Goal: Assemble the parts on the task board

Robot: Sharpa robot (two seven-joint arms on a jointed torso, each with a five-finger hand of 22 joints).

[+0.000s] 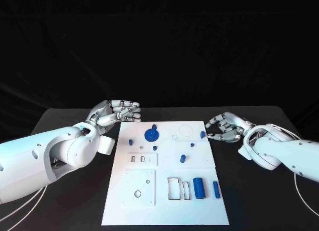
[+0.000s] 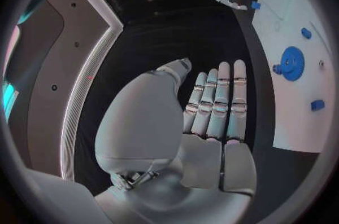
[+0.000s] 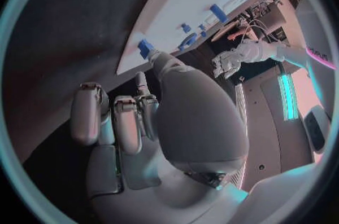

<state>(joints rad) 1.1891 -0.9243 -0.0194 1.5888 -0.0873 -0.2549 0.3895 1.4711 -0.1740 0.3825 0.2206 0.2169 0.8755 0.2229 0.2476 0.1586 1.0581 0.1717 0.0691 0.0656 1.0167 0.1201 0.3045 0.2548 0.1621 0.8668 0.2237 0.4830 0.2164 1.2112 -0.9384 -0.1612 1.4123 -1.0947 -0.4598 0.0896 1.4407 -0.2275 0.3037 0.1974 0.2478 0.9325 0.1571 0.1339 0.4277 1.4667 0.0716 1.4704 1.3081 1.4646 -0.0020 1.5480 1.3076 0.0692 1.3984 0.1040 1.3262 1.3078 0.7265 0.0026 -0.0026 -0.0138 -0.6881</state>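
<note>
Both hands sit at the far end of the task board [image 1: 164,192], one on each side. From the head view we see the left hand [image 1: 116,112] off the board's far left corner with its fingers bunched and curled, yet the left wrist view shows that same hand [image 2: 212,117] with its fingers seemingly straight, laid side by side and holding nothing (the wrist camera foreshortens them, so we trust the head view here). Its fingers hover over the black table [image 1: 69,118], just beside the board edge.

Our right hand [image 1: 225,129] lies at the board's far right edge, fingers curled inward. A small blue peg [image 1: 203,134] stands right at its fingertips there. The right wrist view shows this peg [image 3: 146,47] at the board's very rim, touching the tip of the thumb, with a finger close below it; whether it is truly pinched we cannot tell.

On the board, the head view gives us a blue gear [image 1: 152,134] near the far end, a few small blue pieces around it, and a blue cylinder [image 1: 199,187] with a thin blue bar [image 1: 216,190] lying beside it at the near end, next to outlined rectangular slots. From the left wrist view the gear [image 2: 291,62] reads clearly as toothed, and the right hand appears across the board.
</note>
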